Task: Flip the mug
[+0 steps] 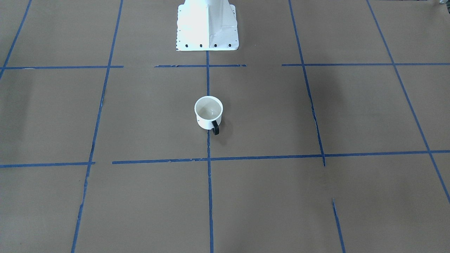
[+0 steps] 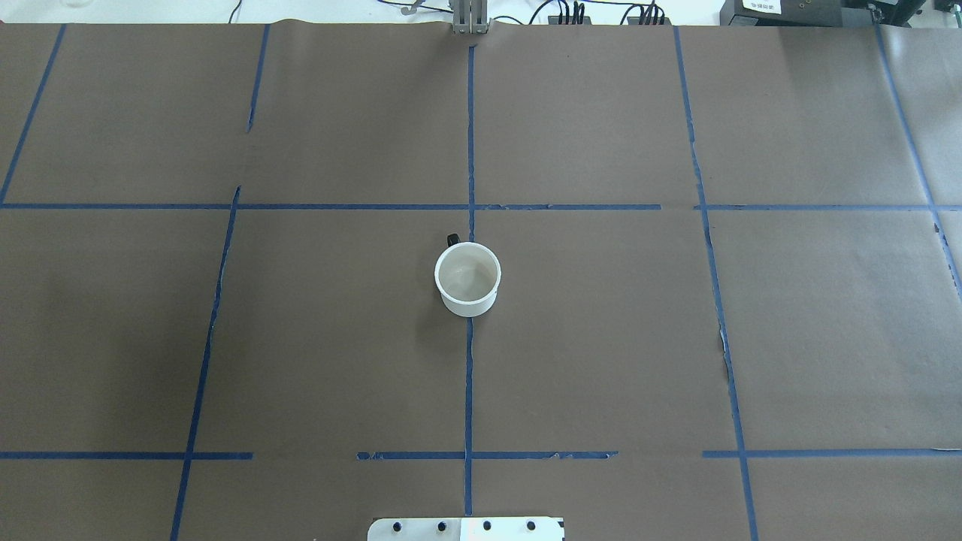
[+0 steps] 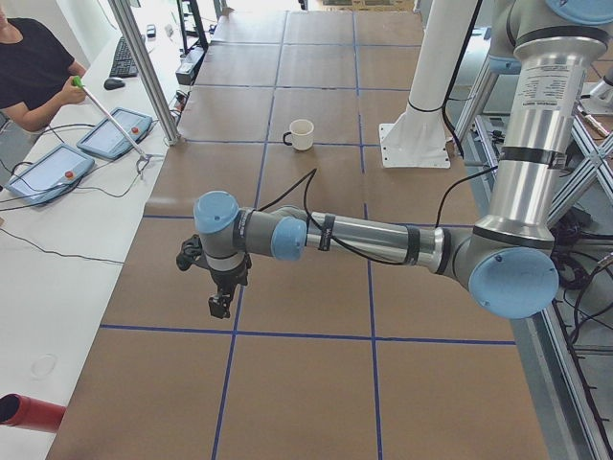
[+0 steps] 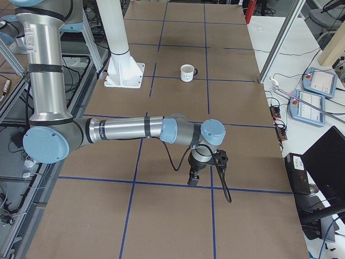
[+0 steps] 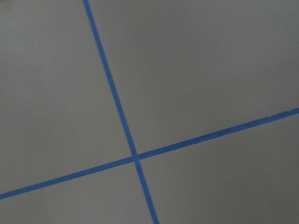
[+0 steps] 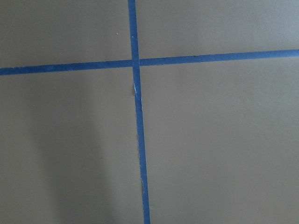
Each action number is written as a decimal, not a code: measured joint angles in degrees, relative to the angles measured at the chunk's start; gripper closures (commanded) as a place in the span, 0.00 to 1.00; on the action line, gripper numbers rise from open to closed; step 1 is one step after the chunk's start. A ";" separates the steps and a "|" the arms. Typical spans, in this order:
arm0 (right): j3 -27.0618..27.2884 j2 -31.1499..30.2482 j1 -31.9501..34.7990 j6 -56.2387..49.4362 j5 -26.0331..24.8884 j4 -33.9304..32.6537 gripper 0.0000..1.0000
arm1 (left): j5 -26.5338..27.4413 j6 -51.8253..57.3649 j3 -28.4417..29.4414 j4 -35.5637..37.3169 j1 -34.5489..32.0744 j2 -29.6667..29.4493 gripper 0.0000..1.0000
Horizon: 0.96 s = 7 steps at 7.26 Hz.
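The white mug (image 2: 467, 278) stands upright, mouth up, on the centre tape line of the brown table, cream inside showing. Its dark handle (image 1: 215, 128) points away from the robot base. It also shows in the front-facing view (image 1: 208, 111), the exterior left view (image 3: 302, 134) and the exterior right view (image 4: 187, 72), where its white side shows. My left gripper (image 3: 220, 305) hangs over the table's left end, far from the mug. My right gripper (image 4: 193, 180) hangs over the right end, also far off. I cannot tell whether either is open or shut. Both wrist views show only paper and tape.
Blue tape lines (image 2: 469, 376) grid the brown paper. The white robot base (image 1: 207, 24) stands behind the mug. An operator (image 3: 29, 67) holding a stick sits at the far side with teach pendants (image 3: 115, 132). A metal post (image 4: 280, 40) stands at the table edge.
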 measured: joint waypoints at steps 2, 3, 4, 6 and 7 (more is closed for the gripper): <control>0.00 0.00 0.00 0.00 0.00 0.00 0.00 | -0.15 1.61 2.98 -0.99 -2.29 0.38 0.00; 0.00 0.00 0.00 0.00 0.00 0.00 0.00 | -0.36 1.64 3.31 -0.90 -2.58 0.47 0.00; 0.00 0.00 0.00 0.00 0.00 0.00 0.00 | -1.82 1.62 3.27 -0.65 -2.68 0.79 0.00; 0.00 0.00 0.00 0.00 0.00 0.00 0.00 | -6.14 1.44 0.65 -0.45 -2.73 3.75 0.00; 0.00 0.00 0.00 0.00 0.00 0.00 0.00 | -6.78 1.39 -1.51 -0.43 -2.73 5.73 0.00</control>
